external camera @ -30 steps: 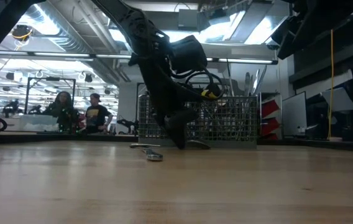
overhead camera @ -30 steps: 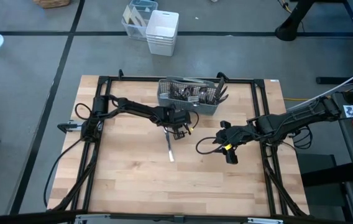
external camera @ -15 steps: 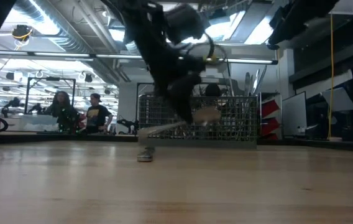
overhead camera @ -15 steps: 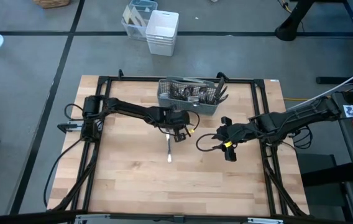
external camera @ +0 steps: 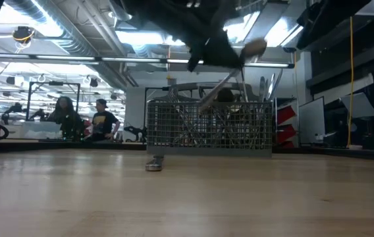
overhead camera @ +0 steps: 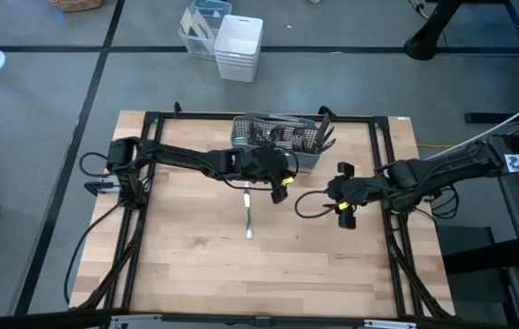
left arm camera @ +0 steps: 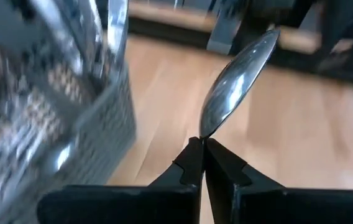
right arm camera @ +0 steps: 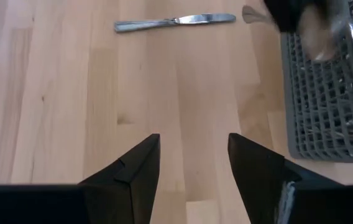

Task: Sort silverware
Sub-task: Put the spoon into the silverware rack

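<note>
While right hand (right arm camera: 192, 168) gapes empty, left hand (left arm camera: 202, 163) pinches spoon (left arm camera: 237, 81); no writing legible

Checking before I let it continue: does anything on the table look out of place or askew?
One knife lies loose on the bare wood in front of the mesh caddy, apart from the other silverware standing in it. Otherwise nothing stands out: the left gripper holds a spoon beside the caddy, which sits upright.

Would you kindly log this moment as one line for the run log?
left pincer: shut on spoon, raised by caddy | right pincer: open, waiting over table | knife: lying on table
</note>
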{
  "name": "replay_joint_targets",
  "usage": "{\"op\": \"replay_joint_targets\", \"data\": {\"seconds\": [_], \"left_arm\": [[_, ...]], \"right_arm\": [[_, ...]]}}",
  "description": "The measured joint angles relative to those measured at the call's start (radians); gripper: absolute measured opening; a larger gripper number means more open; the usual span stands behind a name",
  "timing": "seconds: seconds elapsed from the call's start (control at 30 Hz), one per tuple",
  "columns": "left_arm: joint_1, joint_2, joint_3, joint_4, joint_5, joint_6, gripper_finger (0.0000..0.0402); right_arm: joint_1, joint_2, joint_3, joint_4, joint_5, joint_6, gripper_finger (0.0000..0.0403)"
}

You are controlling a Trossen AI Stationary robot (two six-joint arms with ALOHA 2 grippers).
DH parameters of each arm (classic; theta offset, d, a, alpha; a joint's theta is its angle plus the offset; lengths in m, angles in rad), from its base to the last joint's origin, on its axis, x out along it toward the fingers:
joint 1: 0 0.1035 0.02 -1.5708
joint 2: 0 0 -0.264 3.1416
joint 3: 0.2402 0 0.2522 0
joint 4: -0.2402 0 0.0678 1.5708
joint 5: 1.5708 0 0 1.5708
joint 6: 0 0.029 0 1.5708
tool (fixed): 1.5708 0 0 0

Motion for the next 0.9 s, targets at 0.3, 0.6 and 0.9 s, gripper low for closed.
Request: {"op": "replay_joint_targets", "data": {"seconds": [0.3, 0.6, 0.9], "left_arm": [[0.032, -0.009, 0.001, 0.316, 0.020, 0.033, 0.0002], [0.104, -0.013, 0.001, 0.535, 0.053, 0.057, 0.0002], [0.212, -0.010, 0.001, 0.554, 0.050, 0.049, 0.0001]], "right_arm": [[0.027, -0.070, 0.000, -0.038, 0.052, 0.023, 0.0193], [0.116, -0.081, 0.000, -0.055, 0.115, 0.024, 0.0193], [0.177, -0.081, 0.000, -0.054, 0.172, 0.024, 0.0193]]}}
